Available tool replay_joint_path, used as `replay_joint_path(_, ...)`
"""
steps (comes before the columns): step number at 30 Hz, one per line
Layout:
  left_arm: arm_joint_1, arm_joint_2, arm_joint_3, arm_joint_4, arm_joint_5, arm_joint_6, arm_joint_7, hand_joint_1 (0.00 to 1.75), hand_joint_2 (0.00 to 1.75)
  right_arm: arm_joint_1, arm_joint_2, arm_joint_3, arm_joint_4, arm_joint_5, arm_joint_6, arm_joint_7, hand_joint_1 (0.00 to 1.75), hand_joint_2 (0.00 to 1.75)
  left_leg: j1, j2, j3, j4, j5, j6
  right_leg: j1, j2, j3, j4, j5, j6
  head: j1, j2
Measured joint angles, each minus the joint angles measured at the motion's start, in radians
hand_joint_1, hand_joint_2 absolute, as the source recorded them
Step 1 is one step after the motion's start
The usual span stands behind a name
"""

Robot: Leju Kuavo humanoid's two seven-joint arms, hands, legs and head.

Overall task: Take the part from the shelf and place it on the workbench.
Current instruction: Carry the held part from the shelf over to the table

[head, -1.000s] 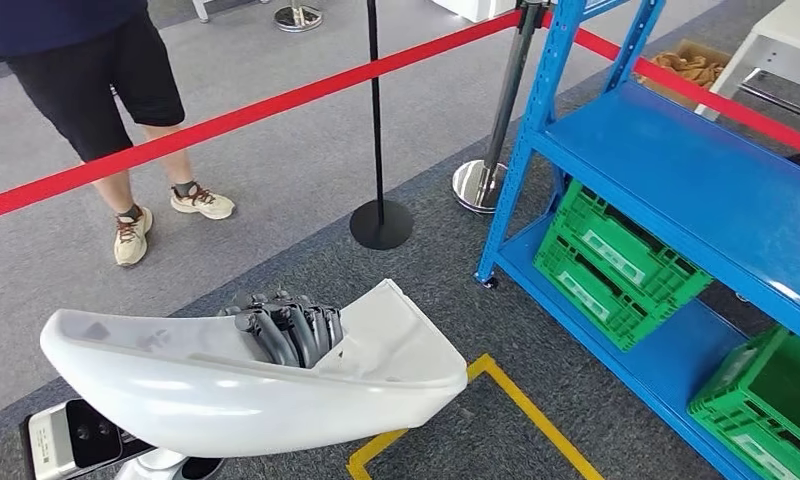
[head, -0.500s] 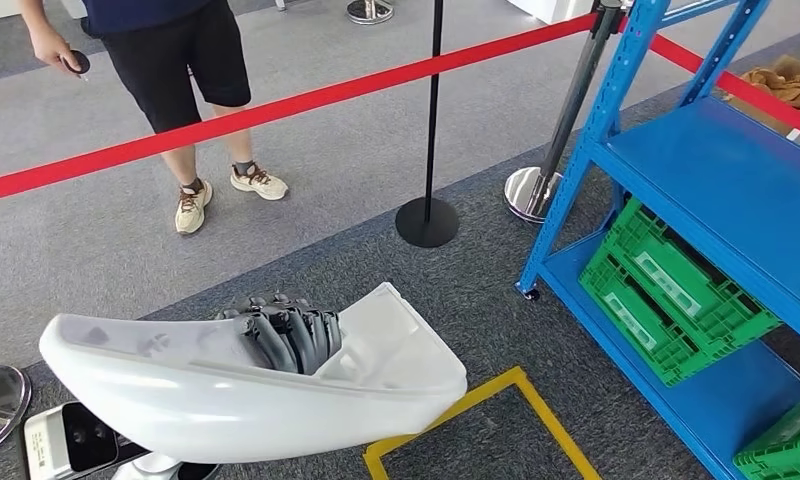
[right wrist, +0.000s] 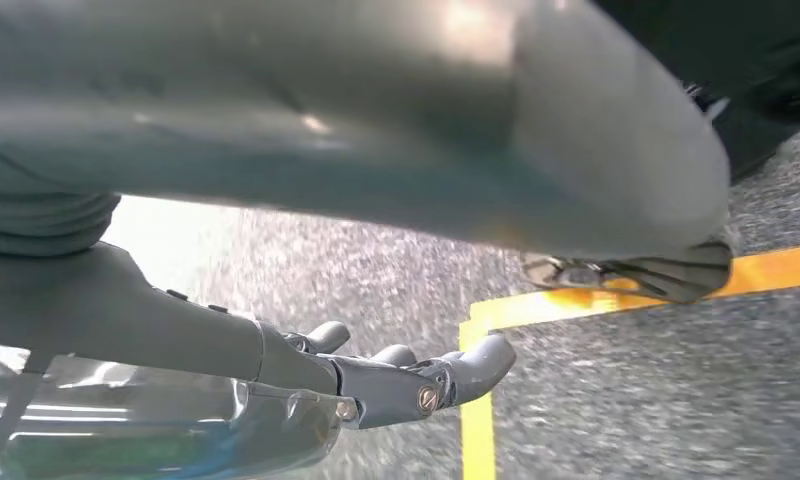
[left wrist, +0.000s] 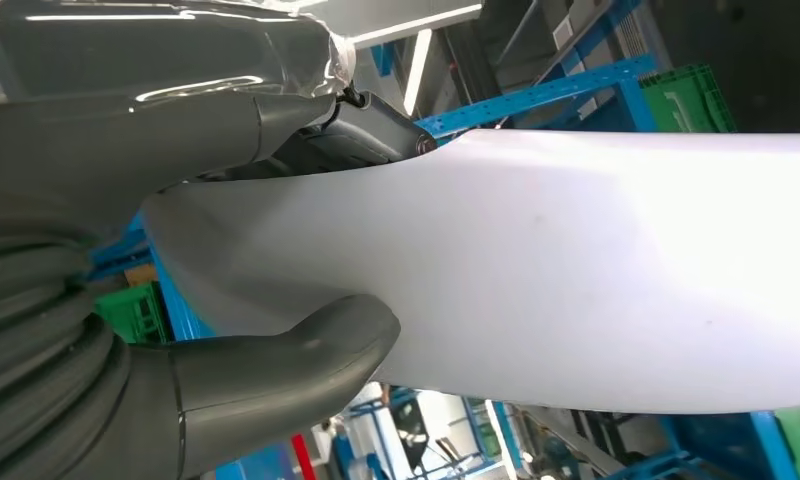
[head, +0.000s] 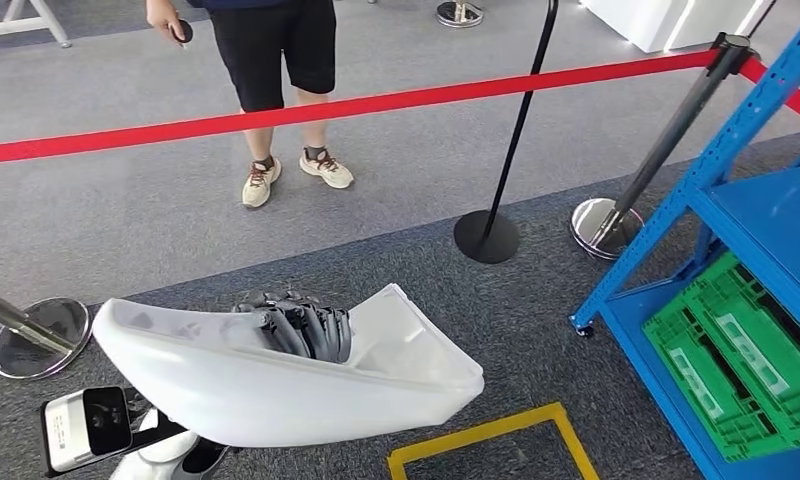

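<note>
Holding a large white curved part [head: 276, 385] low in the near left of the scene, the left hand [head: 301, 325] grips it with dark fingers [head: 316, 330] hooked together over its upper rim; in the left wrist view the grey thumb [left wrist: 276, 370] presses against the part's smooth underside. The right hand [right wrist: 396, 375] hangs above grey carpet [right wrist: 626, 400] marked with yellow tape [right wrist: 476, 420], its fingers slightly curled, apart, and holding nothing. A blue shelf [head: 736, 200] stands at the right, with a green crate [head: 736, 370] on its lowest level. A red barrier rope [head: 376, 103] crosses the far side, a person [head: 276, 60] standing beyond it.
</note>
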Motion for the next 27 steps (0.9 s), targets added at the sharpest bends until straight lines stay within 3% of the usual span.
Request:
replay_joint_path(1, -0.009, 0.0, -0.003, 0.006, 0.004, -0.003, 0.003, 1.75, 1.75, 0.0, -0.001, 0.0, 0.0, -0.001, 0.0, 0.002, 0.0, 0.0, 0.0, -0.015, -0.004, 0.006, -0.003, -0.005, -0.003, 0.024, 0.023, -0.061, 0.026, 0.001, 0.0, 0.0)
replay_joint_path(3, -0.025, -0.002, -0.011, 0.017, 0.014, -0.008, 0.009, 1.75, 1.75, -0.001, -0.002, 0.0, 0.0, -0.002, 0.0, 0.008, 0.0, 0.0, 0.001, -0.038, -0.016, 0.015, -0.004, -0.017, -0.005, 0.054, 0.039, -0.11, 0.036, 0.0, 0.0, 0.0)
replay_joint_path(5, -0.033, -0.003, -0.016, 0.028, 0.022, -0.014, 0.012, 1.75, 1.75, -0.002, -0.004, 0.0, 0.0, -0.005, 0.0, 0.012, 0.0, 0.0, 0.006, -0.049, -0.023, 0.016, -0.002, -0.028, -0.001, 0.035, 0.041, -0.113, 0.038, -0.009, 0.0, 0.0)
replay_joint_path(7, -0.042, -0.003, -0.02, 0.036, 0.029, -0.017, 0.011, 1.75, 1.75, -0.004, -0.006, 0.0, 0.0, -0.01, 0.0, 0.013, 0.0, 0.0, 0.004, -0.004, -0.04, 0.045, -0.021, -0.037, -0.001, 0.012, 0.046, -0.116, 0.041, -0.02, -0.005, 0.0)
replay_joint_path(9, -0.053, -0.004, -0.026, 0.044, 0.034, -0.019, 0.008, 1.75, 1.75, -0.003, -0.007, 0.0, 0.0, -0.016, 0.0, 0.013, 0.0, 0.0, 0.003, 0.057, -0.09, 0.144, -0.073, -0.043, 0.002, -0.014, 0.048, -0.117, 0.04, -0.028, -0.012, 0.0)
replay_joint_path(11, -0.06, -0.004, -0.033, 0.053, 0.038, -0.02, 0.005, 1.75, 1.75, 0.001, -0.01, -0.002, 0.0, -0.021, 0.0, 0.012, 0.0, 0.0, 0.006, 0.072, -0.151, 0.263, -0.117, -0.047, 0.005, -0.045, 0.049, -0.116, 0.037, -0.032, -0.013, 0.0)
replay_joint_path(12, -0.061, -0.004, -0.036, 0.057, 0.039, -0.019, 0.003, 1.75, 1.75, 0.002, -0.011, -0.002, 0.0, -0.022, 0.0, 0.012, 0.0, 0.0, 0.007, 0.073, -0.165, 0.288, -0.117, -0.047, 0.006, -0.06, 0.049, -0.116, 0.036, -0.032, -0.013, 0.0)
replay_joint_path(13, -0.061, -0.004, -0.039, 0.06, 0.039, -0.017, 0.002, 1.75, 1.75, 0.002, -0.011, -0.002, 0.0, -0.022, 0.0, 0.012, 0.0, 0.0, 0.007, 0.076, -0.157, 0.27, -0.099, -0.046, 0.006, -0.074, 0.05, -0.116, 0.035, -0.032, -0.013, 0.0)
replay_joint_path(14, -0.062, -0.004, -0.042, 0.061, 0.038, -0.015, 0.0, 1.75, 1.75, 0.002, -0.011, -0.002, 0.0, -0.021, 0.0, 0.012, 0.0, 0.0, 0.007, 0.083, -0.13, 0.218, -0.069, -0.045, 0.006, -0.086, 0.052, -0.116, 0.033, -0.031, -0.013, 0.0)
replay_joint_path(16, -0.065, -0.004, -0.046, 0.058, 0.033, -0.011, -0.002, 1.75, 1.75, 0.001, -0.009, -0.002, 0.0, -0.018, -0.001, 0.008, 0.0, 0.0, 0.001, 0.124, -0.057, 0.084, -0.021, -0.037, 0.009, -0.106, 0.058, -0.116, 0.028, -0.025, -0.013, 0.0)
replay_joint_path(18, -0.067, -0.003, -0.048, 0.052, 0.026, -0.005, -0.003, 1.75, 1.75, 0.002, -0.007, -0.002, 0.0, -0.013, -0.001, 0.003, 0.0, 0.0, -0.009, 0.148, -0.021, 0.02, -0.011, -0.028, 0.011, -0.123, 0.062, -0.117, 0.024, -0.015, -0.012, 0.0)
replay_joint_path(20, -0.065, 0.0, -0.051, 0.045, 0.02, -0.001, -0.003, 1.75, 1.75, 0.001, -0.005, -0.001, 0.0, -0.009, -0.001, -0.001, 0.0, 0.0, -0.013, 0.128, -0.018, 0.014, -0.01, -0.016, 0.01, -0.141, 0.07, -0.121, 0.022, -0.004, -0.013, 0.0)
replay_joint_path(21, -0.064, 0.002, -0.051, 0.042, 0.019, -0.001, -0.003, 1.75, 1.75, -0.001, -0.004, -0.001, 0.0, -0.005, -0.001, -0.002, 0.0, 0.0, -0.012, 0.117, -0.016, 0.01, -0.007, -0.01, 0.008, -0.136, 0.072, -0.119, 0.017, 0.001, -0.012, 0.0)
replay_joint_path(23, -0.063, 0.004, -0.052, 0.037, 0.017, -0.001, -0.003, 1.75, 1.75, -0.002, 0.0, 0.001, 0.0, 0.003, 0.0, -0.004, 0.0, 0.0, -0.004, 0.096, -0.009, 0.001, 0.0, 0.002, 0.005, -0.095, 0.052, -0.065, -0.02, 0.007, -0.008, 0.0)
replay_joint_path(25, -0.059, 0.004, -0.053, 0.036, 0.016, -0.002, -0.003, 1.75, 1.75, 0.002, 0.001, 0.004, 0.0, 0.013, 0.0, -0.004, 0.0, 0.0, -0.003, 0.073, -0.009, 0.0, 0.001, 0.008, 0.004, -0.049, -0.014, 0.069, -0.081, 0.01, -0.002, 0.0)
replay_joint_path(27, -0.05, 0.006, -0.053, 0.036, 0.013, -0.004, -0.004, 1.75, 1.75, 0.007, 0.001, 0.006, 0.0, 0.021, 0.0, -0.002, 0.0, 0.0, -0.004, 0.045, -0.009, 0.001, 0.001, 0.009, 0.005, -0.037, -0.068, 0.168, -0.104, 0.01, 0.0, 0.0)
